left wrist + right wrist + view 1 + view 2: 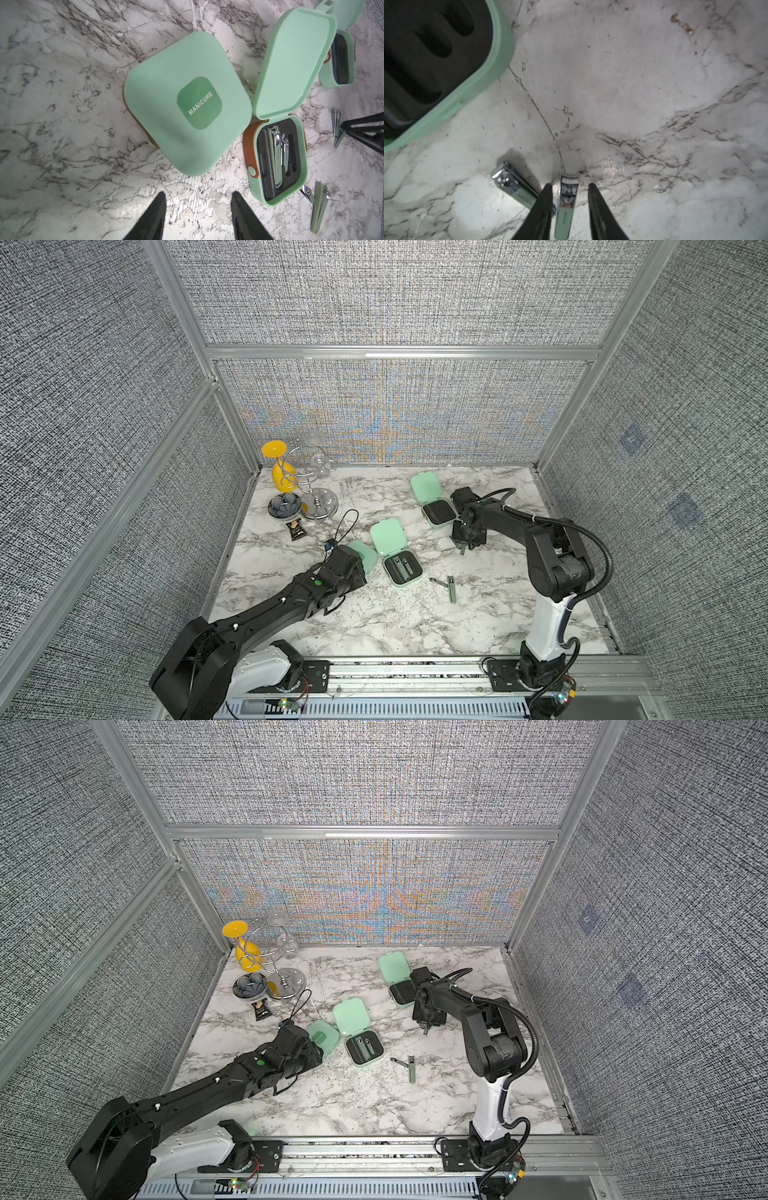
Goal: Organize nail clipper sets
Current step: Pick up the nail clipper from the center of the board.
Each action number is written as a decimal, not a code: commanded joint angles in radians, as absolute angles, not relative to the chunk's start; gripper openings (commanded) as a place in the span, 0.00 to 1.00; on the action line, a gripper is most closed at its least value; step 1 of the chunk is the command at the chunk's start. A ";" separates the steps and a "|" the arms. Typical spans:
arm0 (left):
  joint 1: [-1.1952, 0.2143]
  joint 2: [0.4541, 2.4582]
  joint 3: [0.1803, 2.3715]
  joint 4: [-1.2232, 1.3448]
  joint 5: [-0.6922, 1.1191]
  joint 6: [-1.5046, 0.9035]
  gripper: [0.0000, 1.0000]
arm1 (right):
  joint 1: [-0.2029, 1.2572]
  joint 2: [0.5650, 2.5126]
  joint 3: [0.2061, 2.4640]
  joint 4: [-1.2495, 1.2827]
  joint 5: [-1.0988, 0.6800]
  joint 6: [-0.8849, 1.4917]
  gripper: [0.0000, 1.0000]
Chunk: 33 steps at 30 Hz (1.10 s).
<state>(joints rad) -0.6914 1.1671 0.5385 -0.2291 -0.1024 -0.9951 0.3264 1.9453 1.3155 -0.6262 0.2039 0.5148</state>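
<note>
A closed mint-green case [187, 108] marked MANICURE lies just ahead of my open left gripper [199, 199], which has nothing between its fingers. Beside it an open case [402, 568] holds two clippers [277, 153] in its black insert. A third open case [438, 514] sits farther back, its slots looking bare [425, 52]. My right gripper [570, 185] is down at the table, open, straddling a clipper [566, 207] that lies flat; a gap shows at one finger. Another clipper [515, 187] lies just outside the fingers. Two more tools [451, 589] lie loose near the middle case.
A wire stand with a yellow glass [284, 475], a dark flower-shaped dish [284, 506] and a black snack packet [297, 531] crowd the back left corner. Fabric walls with metal rails enclose the marble table [415, 626] on three sides.
</note>
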 commanded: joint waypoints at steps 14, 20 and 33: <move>-0.692 1.161 0.541 -0.236 -0.111 -0.985 0.53 | 0.325 1.945 1.294 -0.618 0.209 0.531 0.21; -0.691 1.158 0.541 -0.236 -0.110 -0.985 0.53 | 0.325 1.936 1.285 -0.617 0.211 0.531 0.21; -0.693 1.158 0.538 -0.231 -0.106 -0.988 0.53 | 0.337 1.839 1.262 -0.629 0.196 0.475 0.09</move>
<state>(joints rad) -0.6914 1.1614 0.5385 -0.2302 -0.1024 -0.9951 0.3286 1.8709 1.2716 -0.6235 0.2031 0.5144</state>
